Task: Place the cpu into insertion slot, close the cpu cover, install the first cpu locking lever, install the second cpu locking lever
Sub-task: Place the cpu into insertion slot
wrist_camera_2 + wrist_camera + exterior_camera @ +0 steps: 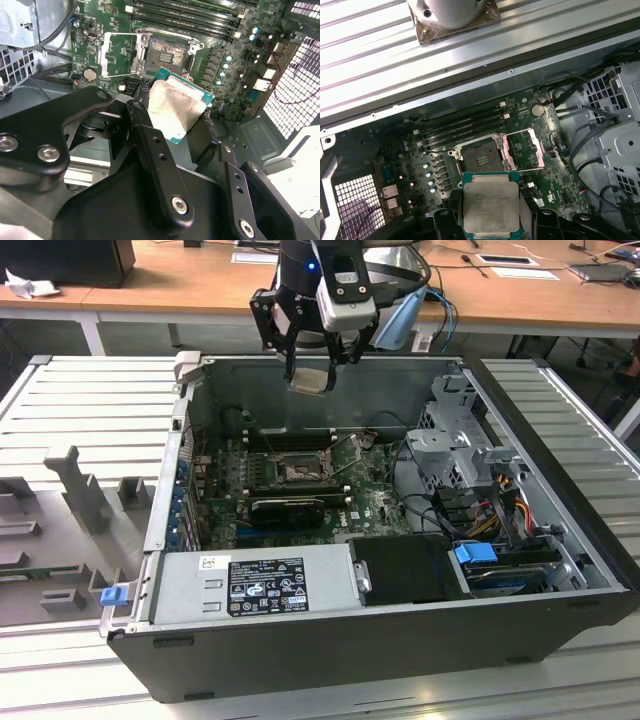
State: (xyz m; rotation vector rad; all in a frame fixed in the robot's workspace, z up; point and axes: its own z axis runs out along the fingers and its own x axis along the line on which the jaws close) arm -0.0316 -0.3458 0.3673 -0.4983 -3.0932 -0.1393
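Pinching the cpu (311, 380) at upper centre, well above the insertion slot (297, 473), end effector (315, 370) could release it skewed, seating it crooked.

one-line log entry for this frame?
tool: shut on cpu | cpu: aloft, unseated | insertion slot: empty | cpu cover: open
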